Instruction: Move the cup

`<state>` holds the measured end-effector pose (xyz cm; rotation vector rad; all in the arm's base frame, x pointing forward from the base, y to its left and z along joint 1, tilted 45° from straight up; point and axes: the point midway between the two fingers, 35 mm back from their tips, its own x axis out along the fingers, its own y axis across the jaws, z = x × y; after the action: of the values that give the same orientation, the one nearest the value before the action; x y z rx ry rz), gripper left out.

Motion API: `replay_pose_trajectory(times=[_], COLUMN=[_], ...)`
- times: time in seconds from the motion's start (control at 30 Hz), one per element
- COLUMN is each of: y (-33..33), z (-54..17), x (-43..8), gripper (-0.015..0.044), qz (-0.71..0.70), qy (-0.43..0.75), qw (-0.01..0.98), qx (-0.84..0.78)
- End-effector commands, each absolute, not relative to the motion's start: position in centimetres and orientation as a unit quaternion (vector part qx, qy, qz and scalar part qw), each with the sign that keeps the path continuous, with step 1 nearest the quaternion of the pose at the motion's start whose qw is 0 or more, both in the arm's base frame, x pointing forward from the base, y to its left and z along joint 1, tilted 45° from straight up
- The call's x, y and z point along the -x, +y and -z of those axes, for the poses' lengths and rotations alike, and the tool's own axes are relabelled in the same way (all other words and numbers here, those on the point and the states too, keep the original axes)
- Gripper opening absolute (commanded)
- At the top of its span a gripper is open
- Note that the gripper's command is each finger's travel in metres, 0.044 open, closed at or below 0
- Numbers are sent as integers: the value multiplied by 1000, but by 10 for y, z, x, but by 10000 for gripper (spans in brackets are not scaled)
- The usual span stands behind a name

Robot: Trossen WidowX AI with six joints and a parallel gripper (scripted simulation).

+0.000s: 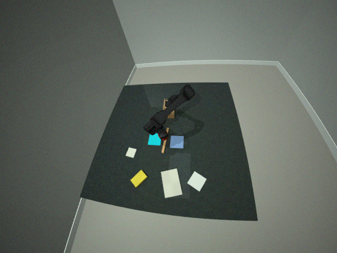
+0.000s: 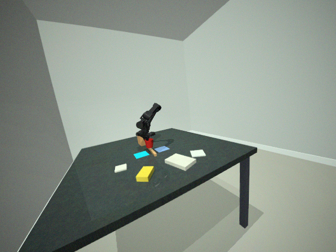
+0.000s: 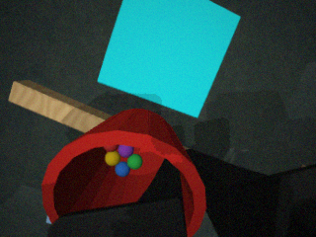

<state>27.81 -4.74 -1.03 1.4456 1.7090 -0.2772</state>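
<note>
My gripper (image 1: 163, 135) (image 2: 147, 139) (image 3: 180, 157) is shut on the wall of the red cup (image 1: 164, 139) (image 2: 149, 143) (image 3: 140, 120), one finger inside it and one outside. The cup is held off the table, about over the wooden strip between the pads. Several marbles (image 3: 125, 150) lie inside the cup. The cyan pad (image 1: 154, 140) (image 2: 141, 155) (image 3: 168, 49) is bare. The blue pad (image 1: 177, 142) (image 2: 162, 149) lies across the strip and is bare too; only a sliver of it shows in the wrist view.
The low wooden strip (image 1: 163, 147) (image 2: 153, 152) (image 3: 54, 106) lies between the pads. A wooden block (image 1: 171, 115) (image 2: 140, 140) stands behind. A yellow block (image 1: 138, 178) (image 2: 145, 172), a large white slab (image 1: 171, 183) (image 2: 180, 160) and two smaller white pieces (image 1: 196, 181) (image 1: 130, 152) lie farther out.
</note>
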Motion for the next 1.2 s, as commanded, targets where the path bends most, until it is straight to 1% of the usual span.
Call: replay_pose_trajectory(times=[0.0,1.03,1.17], y=[-56,-111,-110], z=[16,64,66], x=[-278,-269,-269], gripper=[0,0,0], qz=[111,112,112], qy=[682,682,682], qw=[434,435,435], qx=[-578,-577,-577])
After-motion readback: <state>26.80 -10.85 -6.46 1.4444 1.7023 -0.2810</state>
